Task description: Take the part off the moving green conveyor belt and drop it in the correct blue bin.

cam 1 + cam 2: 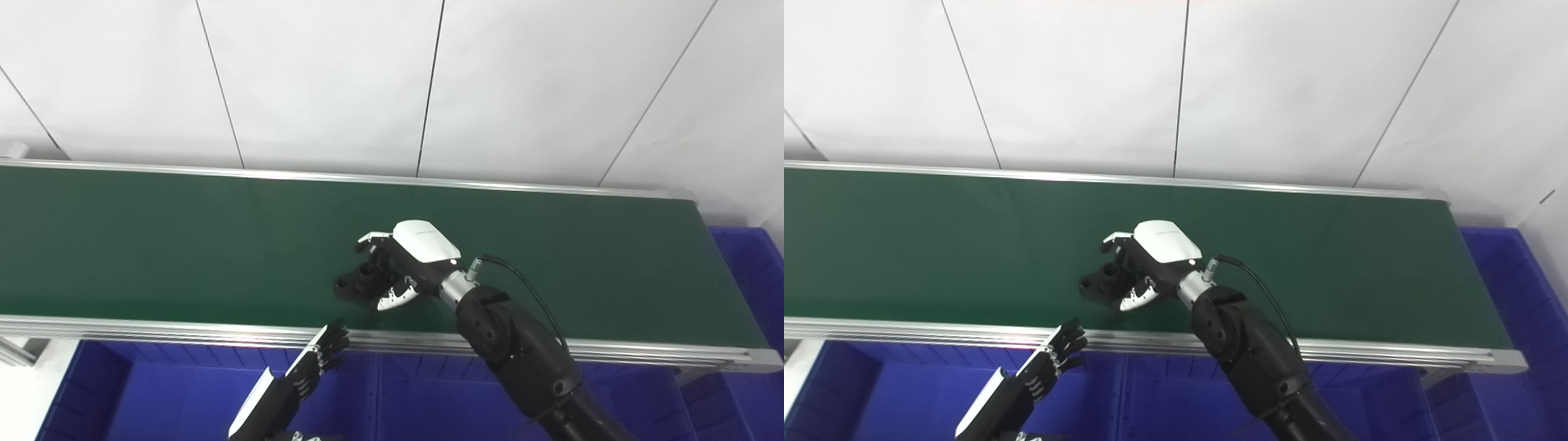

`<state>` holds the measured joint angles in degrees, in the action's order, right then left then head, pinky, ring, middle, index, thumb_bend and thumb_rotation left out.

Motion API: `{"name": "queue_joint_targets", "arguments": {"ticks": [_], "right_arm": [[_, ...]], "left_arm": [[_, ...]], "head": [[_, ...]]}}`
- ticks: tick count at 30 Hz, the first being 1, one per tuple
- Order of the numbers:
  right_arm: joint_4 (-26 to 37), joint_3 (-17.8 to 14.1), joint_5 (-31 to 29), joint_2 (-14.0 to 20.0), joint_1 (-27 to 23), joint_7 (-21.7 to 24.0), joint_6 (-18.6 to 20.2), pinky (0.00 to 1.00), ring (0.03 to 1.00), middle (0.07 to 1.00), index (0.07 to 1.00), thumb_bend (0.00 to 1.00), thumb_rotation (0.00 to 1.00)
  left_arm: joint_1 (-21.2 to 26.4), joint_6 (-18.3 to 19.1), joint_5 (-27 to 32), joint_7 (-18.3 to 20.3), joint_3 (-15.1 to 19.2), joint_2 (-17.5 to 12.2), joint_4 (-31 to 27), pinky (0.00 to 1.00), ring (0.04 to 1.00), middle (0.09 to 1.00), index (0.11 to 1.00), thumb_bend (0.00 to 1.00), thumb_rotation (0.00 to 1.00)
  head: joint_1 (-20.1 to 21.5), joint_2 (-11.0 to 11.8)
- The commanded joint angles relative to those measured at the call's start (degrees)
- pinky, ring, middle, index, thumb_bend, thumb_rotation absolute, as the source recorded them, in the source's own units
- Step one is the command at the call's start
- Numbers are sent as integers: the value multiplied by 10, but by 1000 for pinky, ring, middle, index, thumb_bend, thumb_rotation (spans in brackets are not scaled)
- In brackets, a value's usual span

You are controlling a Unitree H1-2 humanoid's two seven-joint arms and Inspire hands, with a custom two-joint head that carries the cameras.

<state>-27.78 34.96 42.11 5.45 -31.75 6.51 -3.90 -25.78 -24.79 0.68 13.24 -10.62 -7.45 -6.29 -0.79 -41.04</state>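
Note:
A black part (352, 283) with a round socket lies on the green conveyor belt (153, 245), near its front edge at the middle. My right hand (407, 257) reaches over the belt from the right. Its fingers curl over the part's far side and its thumb is at the near side, but it is still open around the part, which sticks out to the left. The part looks level with the belt. My left hand (300, 373) is open with fingers straight, below the belt's front rail and over a blue bin (184, 392).
Blue bins run along the front below the belt's metal rail (184, 331), with a divider near the middle (380, 398). Another blue bin (753, 269) stands past the belt's right end. A white panelled wall is behind the belt.

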Motion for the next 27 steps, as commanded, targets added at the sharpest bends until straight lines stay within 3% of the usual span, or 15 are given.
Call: {"name": "queue_joint_targets", "arguments": {"ticks": [1,6,9,11,12,18,20,23,27], "right_arm": [[6,-2,-4,2,-10,0,-24,453,441,540,631,518,0],[0,-5,-4,6,-13,-15,-36,438,434,545,540,497,0],[4,-6,-4,8,-7,-22,-40,342,471,570,528,487,0],[3,-5,-1,8,-4,-25,-41,336,476,567,525,487,0],[3,-4,-1,9,-3,-24,-40,381,463,548,514,494,0],[11,1,2,13,6,-21,-34,332,464,569,487,491,0],[20,1,3,16,8,-19,-33,351,479,534,487,495,0],[35,1,8,21,12,-25,-34,338,460,560,487,493,0],[97,-12,8,32,28,-15,-17,356,483,554,460,493,0]], "left_arm": [[-3,-21,-4,-3,-1,-2,-17,897,945,975,978,703,548],[-3,-21,-1,-2,-1,-1,-17,896,944,974,978,703,534],[-4,-21,0,-3,0,0,-17,892,943,975,976,710,540],[-3,-21,-1,-3,0,0,-17,892,945,977,979,711,546],[-3,-21,-1,-4,1,0,-17,889,942,975,977,713,548],[-2,-21,4,-4,2,3,-15,894,943,973,974,715,537],[-2,-21,4,-4,3,3,-15,894,942,973,975,716,538],[-1,-20,4,-3,3,3,-15,896,942,974,977,714,545],[2,-21,4,-4,4,4,-13,891,936,970,970,707,542]], "head": [[-1,-1],[-1,-2],[2,-2],[2,-3],[1,-3],[2,-3],[3,-2],[4,-2],[5,-2]]}}
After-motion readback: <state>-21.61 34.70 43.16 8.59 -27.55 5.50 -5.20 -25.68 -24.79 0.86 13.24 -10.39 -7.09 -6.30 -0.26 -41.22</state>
